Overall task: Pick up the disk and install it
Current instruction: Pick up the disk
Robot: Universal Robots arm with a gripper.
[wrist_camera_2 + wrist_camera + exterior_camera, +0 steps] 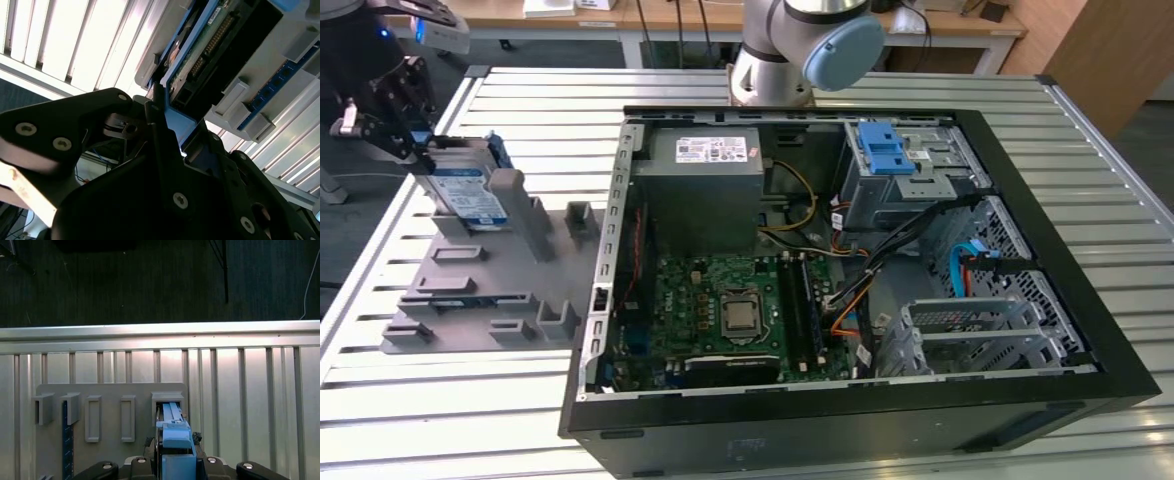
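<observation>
Disk [464,192] stands upright in a corner slot of the grey fixture [520,272]. My gripper [424,155] jaws pinch its blue edge, so I'd lift straight up without twisting.

Disk [467,192]: silver metal body, glossy paper label, bright blue plastic carrier. End effector [422,148]: matt black. Holder block [494,290]: matt grey plastic. Worktop [454,395]: ribbed bare metal, satin sheen.

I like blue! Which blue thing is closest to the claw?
The blue-framed disk, standing in the grey holder beside the gripper. The blue latch sits inside the case, far off.
</observation>
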